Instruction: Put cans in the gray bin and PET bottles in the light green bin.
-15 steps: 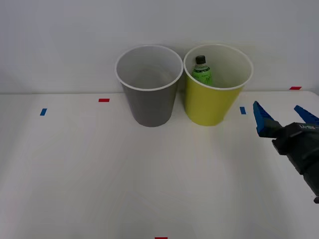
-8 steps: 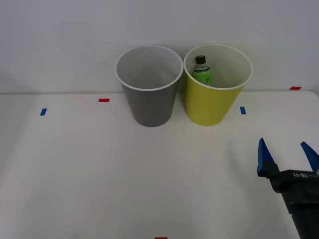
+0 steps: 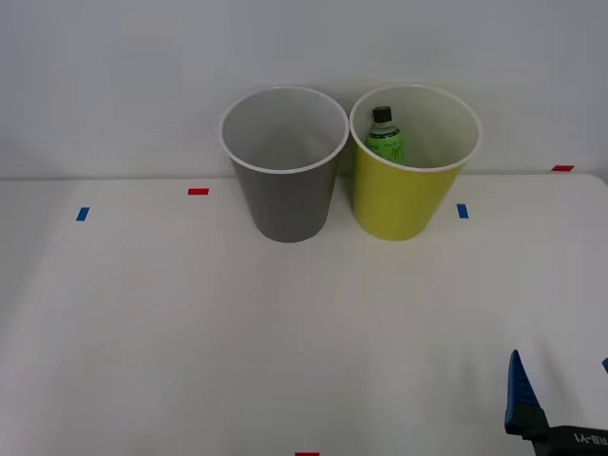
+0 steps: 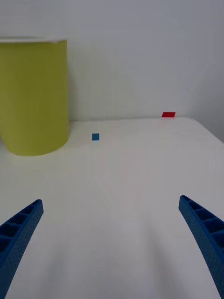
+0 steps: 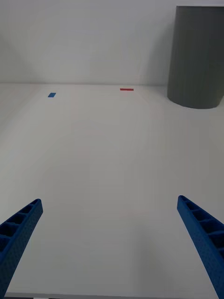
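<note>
- The right gripper (image 4: 112, 243) sat low at the near right corner of the table (image 3: 171, 332), its blue ribbed fingers (image 3: 520, 399) spread wide apart with nothing between them.
- The left gripper (image 5: 109, 243) was likewise spread and empty, hovering over bare table on the robot's left side.
- From the right wrist view, a small blue tape mark (image 4: 95, 137) and a red tape mark (image 4: 168, 114) lay on the table ahead, with the light green bin (image 4: 33, 96) standing beyond and well apart from the fingers.
- From the left wrist view, the gray bin (image 5: 199, 56) stood far ahead.
- In the front view, the gray bin (image 3: 283, 180) and the light green bin (image 3: 408, 190) stood upright just beside each other at the far edge of the table.
- The green PET bottle (image 3: 385, 138) stood upright inside the light green bin, black cap up.
</note>
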`<state>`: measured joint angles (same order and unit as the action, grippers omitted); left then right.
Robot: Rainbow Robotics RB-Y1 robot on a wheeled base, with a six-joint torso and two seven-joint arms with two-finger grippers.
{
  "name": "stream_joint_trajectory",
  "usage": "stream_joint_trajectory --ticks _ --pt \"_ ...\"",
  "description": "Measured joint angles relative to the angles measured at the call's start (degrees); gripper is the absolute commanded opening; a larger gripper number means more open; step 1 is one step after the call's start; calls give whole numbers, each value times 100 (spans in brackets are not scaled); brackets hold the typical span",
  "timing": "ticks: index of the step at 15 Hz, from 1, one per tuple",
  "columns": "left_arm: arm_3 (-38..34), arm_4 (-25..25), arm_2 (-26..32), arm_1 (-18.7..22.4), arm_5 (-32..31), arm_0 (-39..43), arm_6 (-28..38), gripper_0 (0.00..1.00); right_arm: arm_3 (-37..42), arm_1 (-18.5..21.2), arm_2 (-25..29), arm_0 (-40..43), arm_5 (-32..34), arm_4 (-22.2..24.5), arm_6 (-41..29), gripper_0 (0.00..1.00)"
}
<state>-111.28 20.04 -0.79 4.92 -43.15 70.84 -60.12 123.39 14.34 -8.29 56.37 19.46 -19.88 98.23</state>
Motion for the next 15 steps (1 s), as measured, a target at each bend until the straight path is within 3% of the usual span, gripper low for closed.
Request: stream_joint_trajectory --ticks 4,15 --pt "1 0 0 0 0 0 0 100 -3 86 -335 530 227 8 60 100" --pt "1 0 0 0 0 0 0 100 0 104 -384 788 279 89 57 100"
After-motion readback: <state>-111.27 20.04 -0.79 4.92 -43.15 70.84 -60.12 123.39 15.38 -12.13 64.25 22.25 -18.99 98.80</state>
